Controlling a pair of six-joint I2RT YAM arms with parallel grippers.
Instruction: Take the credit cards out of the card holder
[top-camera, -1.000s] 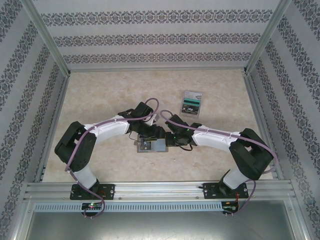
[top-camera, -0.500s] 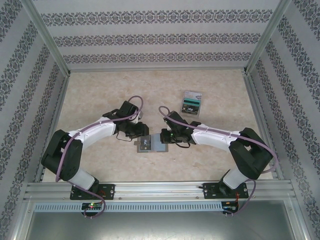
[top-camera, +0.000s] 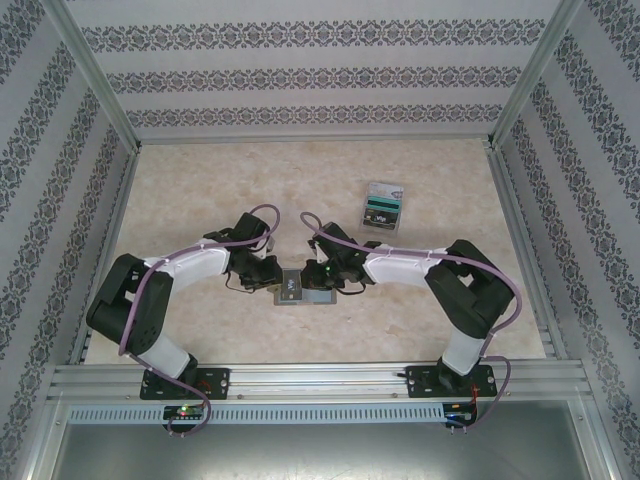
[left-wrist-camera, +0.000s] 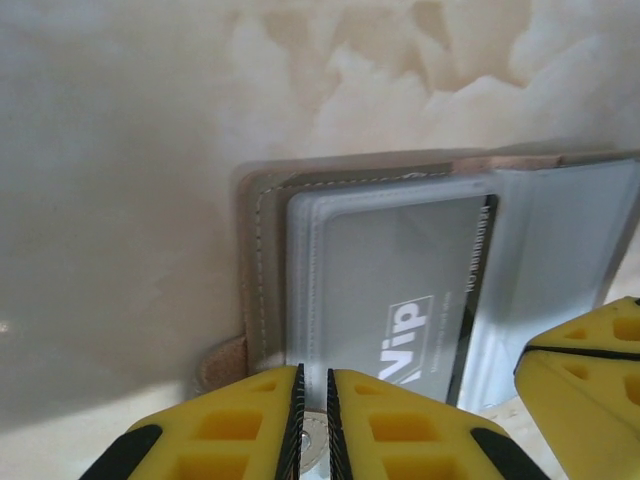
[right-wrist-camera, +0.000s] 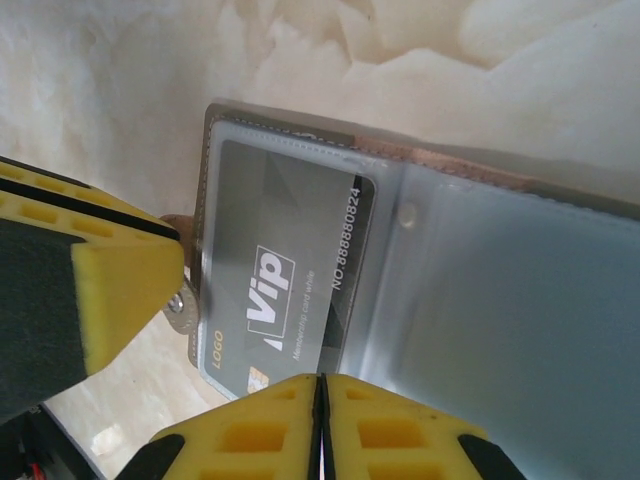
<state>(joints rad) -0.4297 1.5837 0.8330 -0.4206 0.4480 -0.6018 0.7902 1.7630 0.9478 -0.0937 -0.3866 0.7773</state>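
An open card holder (top-camera: 312, 296) lies on the worktop (top-camera: 200, 190) between the two arms, its long axis running left to right. A grey card (right-wrist-camera: 285, 290) sits in the clear pocket of its left half. The left pincer (left-wrist-camera: 312, 425), fingers together, rests at the holder's left end by the side tab (right-wrist-camera: 178, 300); whether it grips the tab is unclear. The right pincer (right-wrist-camera: 320, 435), also closed and holding nothing visible, sits at the card's edge near the holder's middle, so both are close.

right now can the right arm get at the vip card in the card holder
Probably yes: the card holder lies open, the VIP card faces up, and the right pincer sits shut at the card's edge, nothing between. The card is tucked in a clear pocket, though.
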